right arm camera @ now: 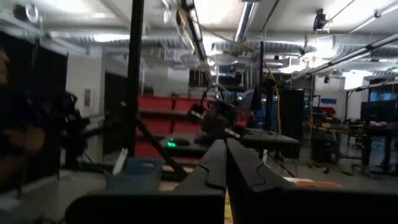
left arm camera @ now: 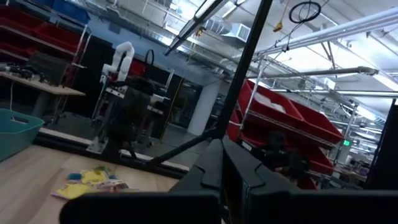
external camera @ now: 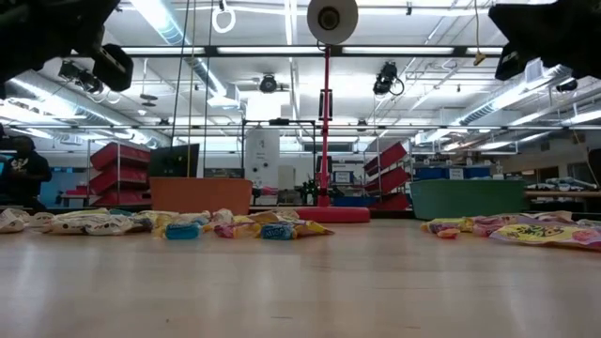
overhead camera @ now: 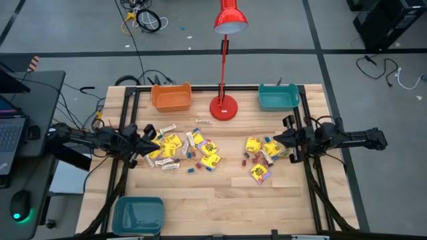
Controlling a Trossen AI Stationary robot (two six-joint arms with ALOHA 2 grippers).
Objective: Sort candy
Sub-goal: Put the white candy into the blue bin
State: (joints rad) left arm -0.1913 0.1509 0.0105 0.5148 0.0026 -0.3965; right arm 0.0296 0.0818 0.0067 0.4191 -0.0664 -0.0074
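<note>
High view: your candy [overhead camera: 200, 152] lies scattered mid-tabletop, unsorted, in a left heap and a right heap. Left end effector [overhead camera: 148, 141] and right end effector [overhead camera: 283, 141] hover at the outer edges, fingers pressed together, empty, likely parked before picking.

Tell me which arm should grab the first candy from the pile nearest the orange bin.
Left, probably. The left pincer, shut and empty, hangs at the edge of the larger candy pile in front of the orange bin. The right pincer, also shut, sits over the smaller pile near the teal bin.
</note>
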